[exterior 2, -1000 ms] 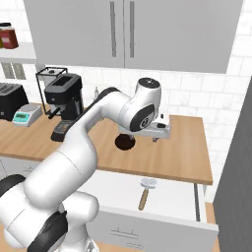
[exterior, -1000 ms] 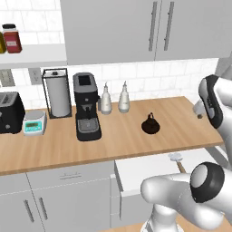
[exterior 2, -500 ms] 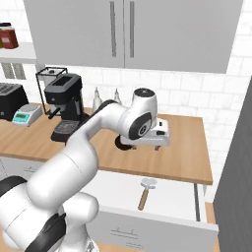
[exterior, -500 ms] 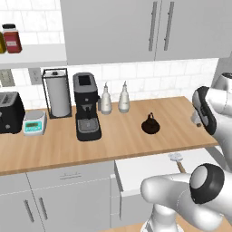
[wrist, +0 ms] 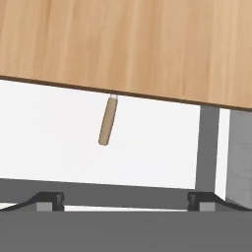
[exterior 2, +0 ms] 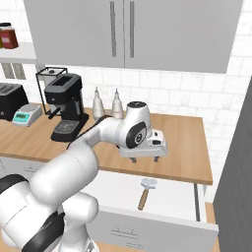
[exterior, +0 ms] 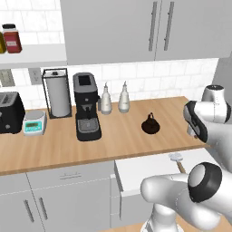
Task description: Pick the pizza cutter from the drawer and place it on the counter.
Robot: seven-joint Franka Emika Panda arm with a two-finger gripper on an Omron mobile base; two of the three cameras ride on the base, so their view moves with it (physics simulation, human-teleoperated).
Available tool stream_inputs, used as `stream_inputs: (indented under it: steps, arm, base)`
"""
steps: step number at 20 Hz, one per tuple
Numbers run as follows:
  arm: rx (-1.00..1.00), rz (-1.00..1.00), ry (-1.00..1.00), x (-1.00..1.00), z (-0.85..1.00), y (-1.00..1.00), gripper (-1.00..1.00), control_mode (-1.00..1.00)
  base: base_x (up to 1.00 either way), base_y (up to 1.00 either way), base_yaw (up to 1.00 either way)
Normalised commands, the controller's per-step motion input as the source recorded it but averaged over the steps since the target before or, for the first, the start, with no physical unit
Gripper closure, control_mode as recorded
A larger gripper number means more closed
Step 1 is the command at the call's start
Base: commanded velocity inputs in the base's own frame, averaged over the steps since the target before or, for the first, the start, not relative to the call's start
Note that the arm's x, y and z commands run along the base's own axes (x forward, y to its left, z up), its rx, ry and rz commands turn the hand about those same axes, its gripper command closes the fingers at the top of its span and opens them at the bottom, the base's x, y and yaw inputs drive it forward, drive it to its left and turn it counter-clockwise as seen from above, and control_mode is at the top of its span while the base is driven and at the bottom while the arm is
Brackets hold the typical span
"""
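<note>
One small tool matters: the pizza cutter [exterior 2: 146, 191] lies in the open drawer [exterior 2: 177, 206], near its back edge under the counter [exterior 2: 184, 147] lip, wheel toward the counter. It looks light and rigid; the wooden handle is probably the best hold, the wheel thin and slippery. Above it, the gripper [exterior 2: 144, 158] hangs with jaws spread wide, empty. No readable writing anywhere.

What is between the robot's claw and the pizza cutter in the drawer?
The counter edge. In the right base view the gripper hangs open above the pizza cutter, with just the counter edge and bare white drawer floor between them.
</note>
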Motion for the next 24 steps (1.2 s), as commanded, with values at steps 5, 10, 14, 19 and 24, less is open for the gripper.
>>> stream_inputs:
  steps: [5,10,14,19,24]
  arm:
    - [0.0,0.0,0.1,0.0,-0.37,-0.12,-1.0,-1.0]
    - [0.0,0.0,0.01,0.0,-0.53,0.0,-1.0,-1.0]
    - [0.01,0.0,0.0,0.0,-0.74,0.27,-1.0,-1.0]
    - [0.01,0.0,0.0,-0.06,-0.69,0.3,-1.0,-1.0]
    - [0.0,0.0,0.0,-0.01,-0.4,0.16,-1.0,-1.0]
  base:
    - [0.0,0.0,0.0]
    - [0.0,0.0,0.0]
    - [0.0,0.0,0.0]
    - [0.0,0.0,0.0]
    - [0.0,0.0,0.0]
